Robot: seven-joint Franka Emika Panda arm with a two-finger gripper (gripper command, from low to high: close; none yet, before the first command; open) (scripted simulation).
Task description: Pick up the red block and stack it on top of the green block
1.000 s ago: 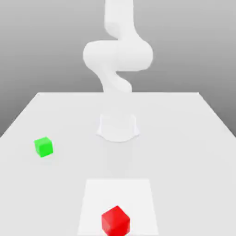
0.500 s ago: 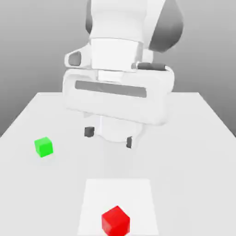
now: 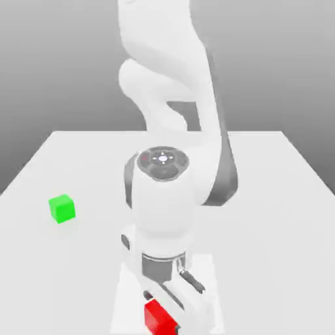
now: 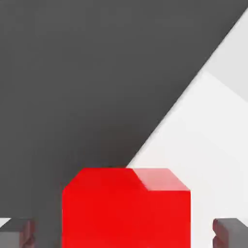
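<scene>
**Gripper spread around the red block, green block off to the side**

From the exterior view's left I first see the green block point(image 3: 62, 209), alone on the white table point(image 3: 288, 216), at about 10 o'clock from the arm's wrist and well apart from it. Next comes the white arm point(image 3: 163, 196), which bends down over the near part of the table. Under it, at 6 o'clock, the red block point(image 3: 156, 318) lies on a lighter square patch point(image 3: 124, 294).

In the hand view the red block point(image 4: 126, 208) sits between the two dark fingertips point(image 4: 17, 232), one at each side of it. The gripper point(image 4: 125, 233) is spread apart, with a gap showing on both sides of the block, so I see no contact.

In the exterior view the wrist covers most of the red block; only its left part shows, and the picture's edge cuts its bottom. The fingertips are cut off in the hand view too.

I count one red block, one green block, one arm.
</scene>
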